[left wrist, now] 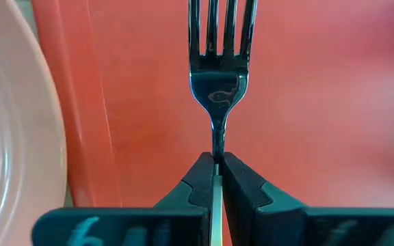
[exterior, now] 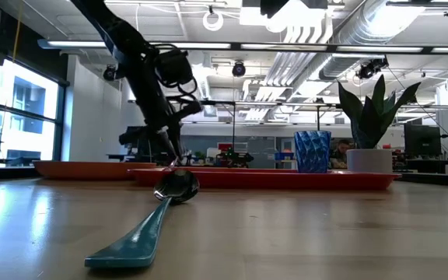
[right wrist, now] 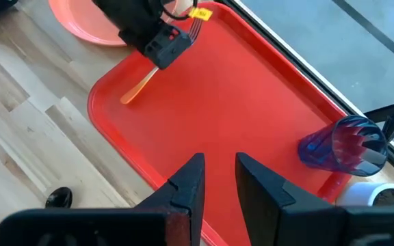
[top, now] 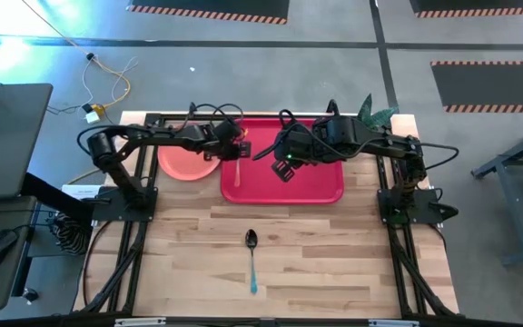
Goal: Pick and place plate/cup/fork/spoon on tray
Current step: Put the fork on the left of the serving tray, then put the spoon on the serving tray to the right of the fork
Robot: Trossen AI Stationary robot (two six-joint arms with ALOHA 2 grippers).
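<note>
**Left hand pinches the fork over the tray's left edge**

Seen from above, the left hand [top: 228,138] grips the fork [top: 238,169] at its neck, fingers pressed together on it. The fork's long axis runs twelve to six, tines toward twelve, orange handle trailing toward six on the tray [top: 320,186]. The plate [top: 182,163] sits on the worktop [top: 334,245] at nine o'clock, touching the tray. The right hand [top: 284,166] hovers mid-tray, fingers spread. The cup [right wrist: 339,147] stands on the tray; the spoon [top: 251,259] lies on the worktop at six.
</note>
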